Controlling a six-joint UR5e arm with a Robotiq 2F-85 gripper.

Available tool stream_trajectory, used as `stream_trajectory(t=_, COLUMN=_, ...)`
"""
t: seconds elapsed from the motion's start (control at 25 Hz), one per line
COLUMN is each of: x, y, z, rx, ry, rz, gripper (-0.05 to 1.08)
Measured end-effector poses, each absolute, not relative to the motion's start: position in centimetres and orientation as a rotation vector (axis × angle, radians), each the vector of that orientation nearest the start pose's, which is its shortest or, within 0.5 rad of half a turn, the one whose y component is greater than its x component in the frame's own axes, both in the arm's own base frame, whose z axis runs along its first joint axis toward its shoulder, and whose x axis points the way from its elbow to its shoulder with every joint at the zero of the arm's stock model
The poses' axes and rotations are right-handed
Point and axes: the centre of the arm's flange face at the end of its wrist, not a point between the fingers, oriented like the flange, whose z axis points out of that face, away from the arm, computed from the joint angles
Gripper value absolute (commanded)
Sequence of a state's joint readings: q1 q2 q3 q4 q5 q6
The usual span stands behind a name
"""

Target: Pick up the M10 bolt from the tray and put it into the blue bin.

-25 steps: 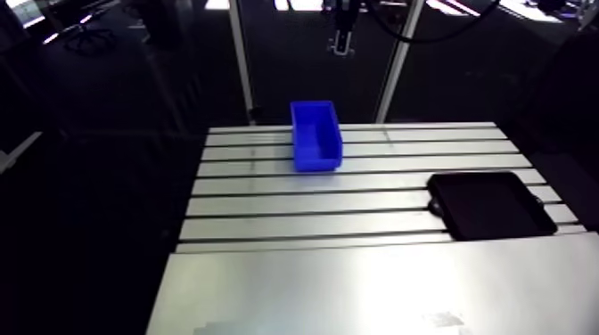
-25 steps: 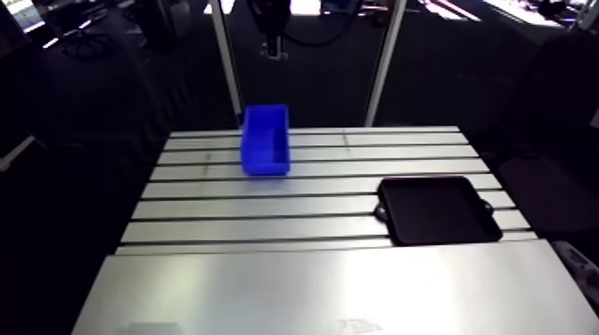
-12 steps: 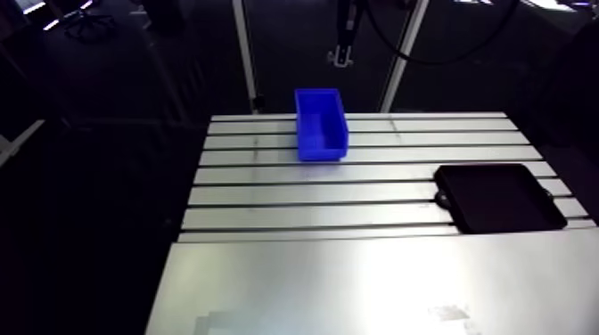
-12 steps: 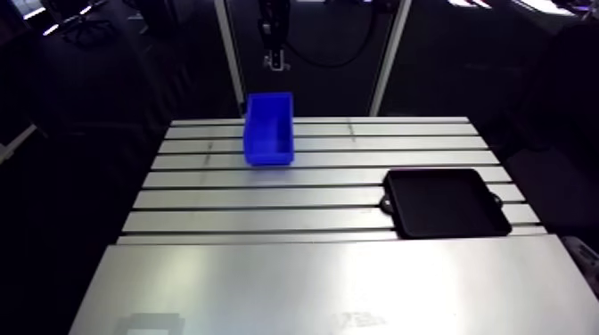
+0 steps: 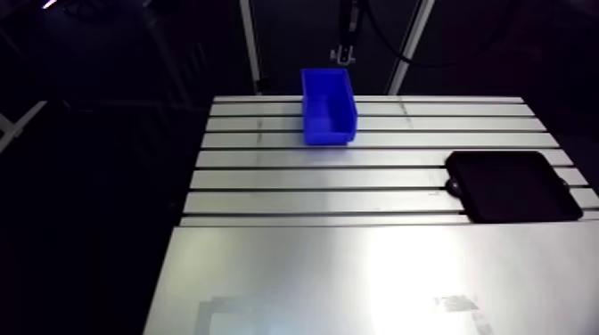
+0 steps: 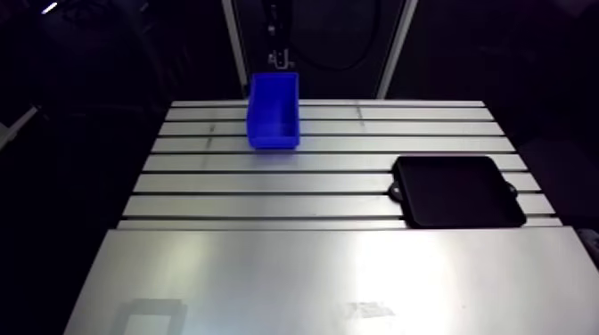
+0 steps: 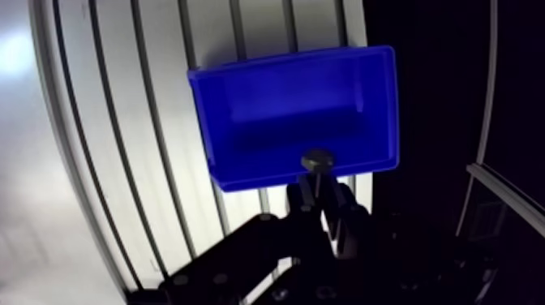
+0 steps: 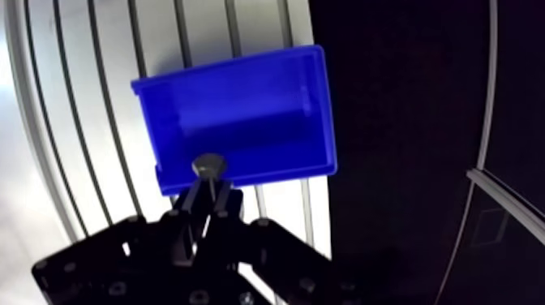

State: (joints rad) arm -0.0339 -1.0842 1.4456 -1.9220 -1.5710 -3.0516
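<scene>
Blue bin [image 5: 328,107]: an open rectangular box, upright on the surface at about 12 o'clock in the arm view. Its long side runs from 6 towards 12 o'clock, and its far end sits close to the surface's far edge.
Bolt [image 7: 317,161]: out of the tray and in the air, pinched by its shank between the two fingers. Its round grey head sticks out just past the fingertips. In the wrist view the head lies over the bin wall nearest the end effector, at the rim rather than over the middle of the bin.
End effector [image 7: 318,196]: closed on the bolt. The black fingers [image 7: 302,195] are nearly together, with only the thin shank between them. In the arm view it hangs small and dark at 12 o'clock, above the bin's far end.
Tray [image 5: 512,185]: dark and square with rounded corners and a small lug on the side facing the bin. It lies flat at about 3 o'clock on the surface, well apart from the bin.
Surface [image 5: 356,267]: aluminium. The far half has slots running from 9 to 3 o'clock, and both bin and tray rest there. The near half, towards 6 o'clock, is a smooth sheet with a bright glare patch.
</scene>
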Motion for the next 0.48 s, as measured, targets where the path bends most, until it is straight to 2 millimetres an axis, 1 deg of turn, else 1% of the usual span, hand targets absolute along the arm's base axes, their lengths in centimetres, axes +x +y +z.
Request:
stream_trajectory(t=0.16, x=-67.0, y=-11.6, z=28.5, rx=-2.076, ry=2.329, rz=-0.007, gripper=0.95)
stream_trajectory(t=0.48, x=-67.0, y=-12.7, z=26.2, rx=-2.078, ry=2.301, rz=-0.022, gripper=0.95)
